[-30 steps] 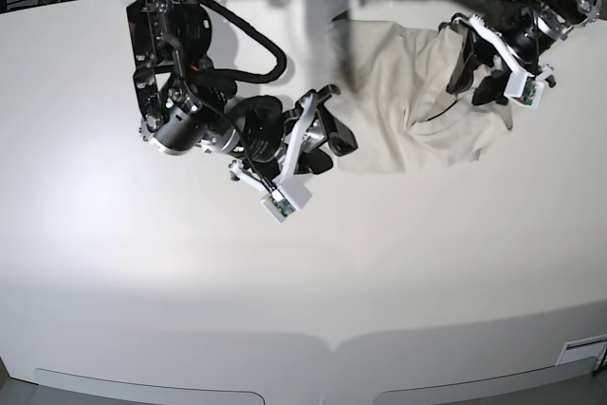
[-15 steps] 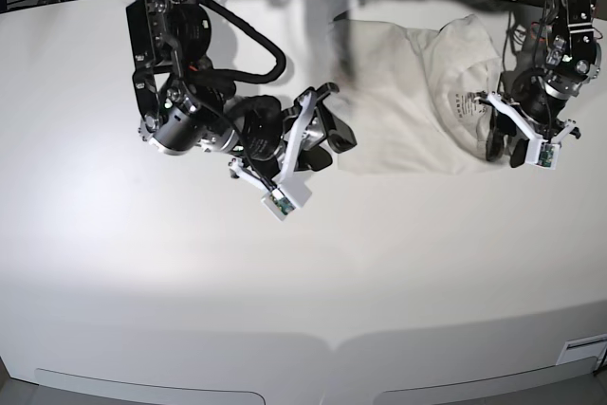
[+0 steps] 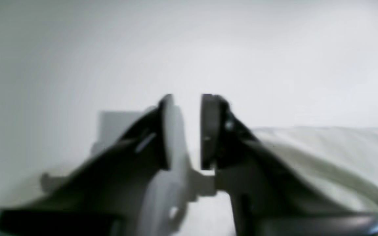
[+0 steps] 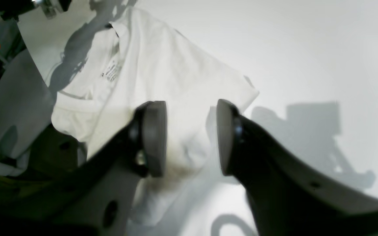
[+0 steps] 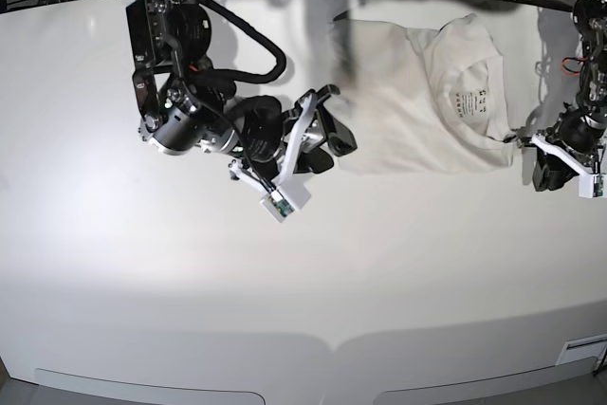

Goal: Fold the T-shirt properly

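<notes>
While both grippers [image 5: 332, 139] [image 5: 553, 163] stand parted and empty beside the shirt [image 5: 417, 106], a shallow pinch could bunch it.

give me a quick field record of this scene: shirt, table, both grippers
T-shirt: pale, lying partly folded on the table, neck label facing up
table: white, glossy
left gripper: jaws a narrow gap apart, nothing between them, beside the shirt's edge
right gripper: jaws apart, nothing between them, at the shirt's opposite edge
shirt held: no, by neither gripper
</notes>
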